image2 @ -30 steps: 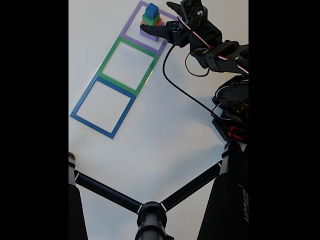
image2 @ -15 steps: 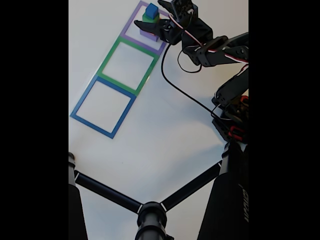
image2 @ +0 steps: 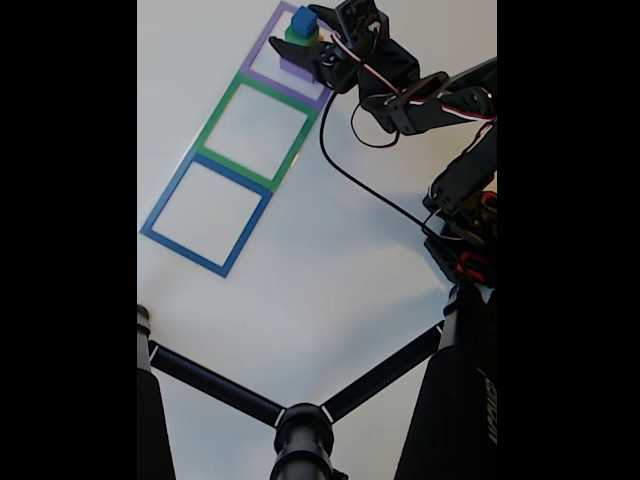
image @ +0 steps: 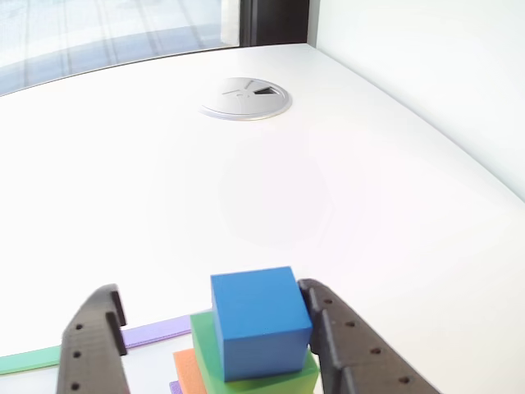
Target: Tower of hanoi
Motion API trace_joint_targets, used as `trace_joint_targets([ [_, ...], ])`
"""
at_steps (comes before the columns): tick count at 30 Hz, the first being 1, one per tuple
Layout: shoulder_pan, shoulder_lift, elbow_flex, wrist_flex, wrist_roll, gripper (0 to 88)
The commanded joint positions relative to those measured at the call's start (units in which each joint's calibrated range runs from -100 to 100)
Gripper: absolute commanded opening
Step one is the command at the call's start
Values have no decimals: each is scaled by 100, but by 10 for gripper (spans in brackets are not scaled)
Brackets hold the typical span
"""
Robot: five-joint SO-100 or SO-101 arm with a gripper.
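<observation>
In the fixed view, three square outlines lie in a diagonal row on the white surface [image2: 330, 260]: a blue frame [image2: 206, 213] lowest and leftmost, a green frame [image2: 255, 131] next, and a purple frame [image2: 262, 72] uppermost. Inside the purple frame stands a stack of blocks, with a blue cube [image2: 302, 20] on top of a green block [image2: 292, 34]; a purple piece seems to sit at the bottom, though it is small here. The gripper [image2: 297, 30] reaches in from the right around the stack. In the other view, its left finger [image: 92, 345] stands apart from the blue cube [image: 258, 318], while the right finger [image: 344, 345] sits right against the cube's side, so the jaws are spread wide and grasp nothing. An orange block [image: 189, 371] peeks from beneath the green block [image: 215, 361]. A black cable [image2: 355, 175] trails across the surface.
</observation>
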Motion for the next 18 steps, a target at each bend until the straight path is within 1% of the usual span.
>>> trace_joint_targets([
  [1, -89, -7, -200, -194, 54, 149],
  [4, -98, 34, -200, -226, 54, 118],
  [7, -108, 50, -200, -226, 54, 111],
  [11, -127, 74, -200, -226, 54, 78],
  [18, -146, 66, -182, -226, 54, 57],
])
